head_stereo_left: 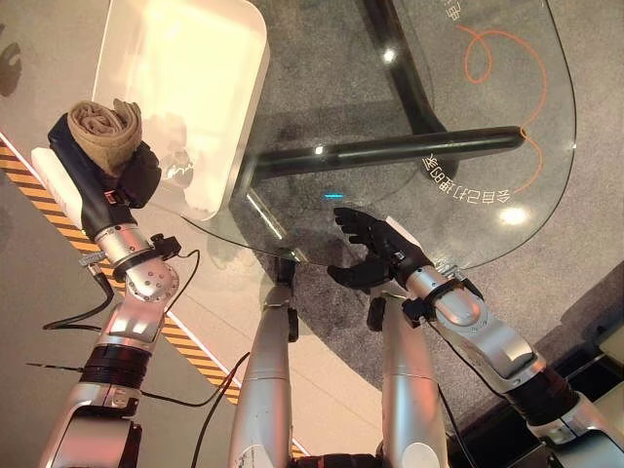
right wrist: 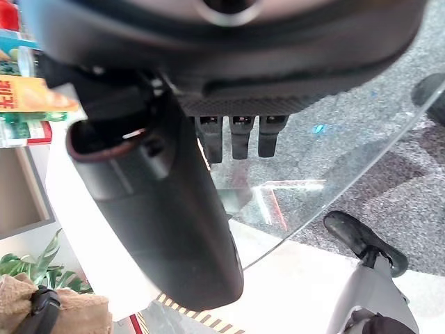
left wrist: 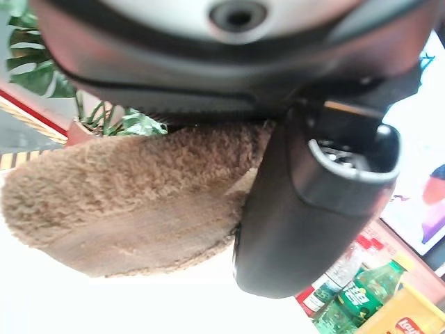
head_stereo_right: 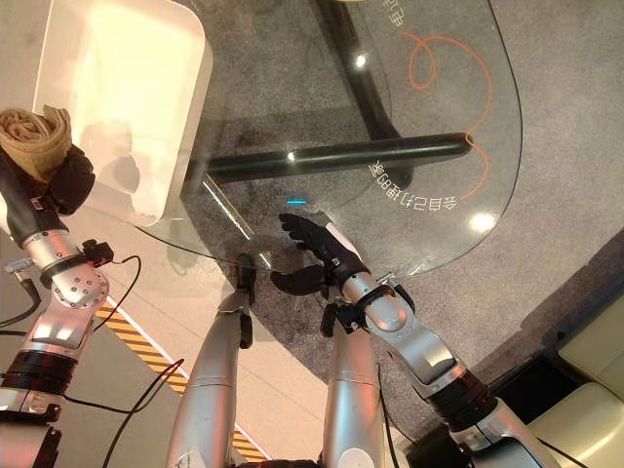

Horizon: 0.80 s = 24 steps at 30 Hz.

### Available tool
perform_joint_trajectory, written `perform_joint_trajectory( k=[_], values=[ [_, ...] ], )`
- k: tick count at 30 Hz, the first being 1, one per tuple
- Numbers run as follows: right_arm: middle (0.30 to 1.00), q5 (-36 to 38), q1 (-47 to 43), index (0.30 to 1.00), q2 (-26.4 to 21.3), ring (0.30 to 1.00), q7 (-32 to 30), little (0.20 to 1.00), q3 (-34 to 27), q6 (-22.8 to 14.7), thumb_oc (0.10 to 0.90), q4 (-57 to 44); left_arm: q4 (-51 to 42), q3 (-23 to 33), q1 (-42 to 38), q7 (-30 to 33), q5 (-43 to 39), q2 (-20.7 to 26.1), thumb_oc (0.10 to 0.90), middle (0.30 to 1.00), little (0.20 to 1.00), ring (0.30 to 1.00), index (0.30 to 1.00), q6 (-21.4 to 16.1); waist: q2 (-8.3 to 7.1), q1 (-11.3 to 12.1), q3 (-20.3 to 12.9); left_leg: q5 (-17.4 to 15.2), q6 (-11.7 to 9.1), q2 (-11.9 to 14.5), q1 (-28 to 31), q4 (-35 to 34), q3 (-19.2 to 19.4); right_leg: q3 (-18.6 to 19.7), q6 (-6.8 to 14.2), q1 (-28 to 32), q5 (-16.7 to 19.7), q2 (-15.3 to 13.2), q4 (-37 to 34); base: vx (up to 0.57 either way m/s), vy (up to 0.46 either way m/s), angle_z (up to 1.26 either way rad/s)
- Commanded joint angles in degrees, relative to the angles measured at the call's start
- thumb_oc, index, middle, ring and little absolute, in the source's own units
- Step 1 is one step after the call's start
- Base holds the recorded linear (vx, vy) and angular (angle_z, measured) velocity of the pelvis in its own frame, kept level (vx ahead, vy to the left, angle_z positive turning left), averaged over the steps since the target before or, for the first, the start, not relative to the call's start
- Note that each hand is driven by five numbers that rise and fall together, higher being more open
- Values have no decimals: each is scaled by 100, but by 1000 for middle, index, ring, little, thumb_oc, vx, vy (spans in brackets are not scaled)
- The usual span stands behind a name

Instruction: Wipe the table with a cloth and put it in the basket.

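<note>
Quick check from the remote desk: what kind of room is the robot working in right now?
Probably an indoor demo or lab space set up like a lounge: a glass table on grey carpet, yellow-and-black hazard tape on the floor, and potted plants with shelved drinks and snacks behind.

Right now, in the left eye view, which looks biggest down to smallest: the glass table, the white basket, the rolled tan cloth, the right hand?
1. Glass table, far the largest.
2. White basket.
3. Cloth and right hand look about alike, so I won't rank them; the left hand has its fingers curled round the cloth, hiding part of it.
</note>
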Motion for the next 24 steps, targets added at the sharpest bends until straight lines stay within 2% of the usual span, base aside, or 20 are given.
perform_joint_trajectory(
  k=[1,4,6,9,17,24],
  values=[
    [900,322,-47,900,-108,900,305,900,260,-95,800,-554,-399,352,-471,569,576,551,100,300,200,300,300,-279,273,-88,-156,-267,453,-390,-291,340,726,199,77,14,450,560,-793,14,49,-6],
    [900,420,-186,900,-85,900,450,900,330,47,800,-504,-221,211,-703,437,543,600,100,300,200,300,300,-66,277,-96,-156,-249,445,-396,-368,336,722,200,91,-80,474,573,-782,8,30,-8],
    [900,457,-294,900,-83,900,572,900,401,91,800,-419,4,45,-904,405,904,681,100,300,200,300,300,191,272,-112,-156,-233,434,-388,-434,335,734,198,97,-158,497,580,-782,3,30,-3],
    [900,566,-412,900,-182,900,717,900,488,136,800,-390,247,-100,-1085,452,712,744,100,300,200,300,300,354,266,-143,-156,-203,422,-383,-498,307,751,210,102,-232,533,603,-817,2,37,-4],
    [900,722,-566,900,-291,900,802,900,585,-45,800,-192,944,-363,-1453,559,435,718,100,300,200,300,300,198,234,-203,-156,-140,370,-379,-752,296,719,211,90,-457,555,647,-823,-9,27,-3],
    [900,801,-821,900,-189,900,696,900,598,-76,800,9,1521,-522,-1849,326,-460,460,100,300,200,300,300,125,183,-230,-156,-76,348,-422,-1045,339,652,170,77,-719,558,706,-715,-4,1,0]
  ],
)
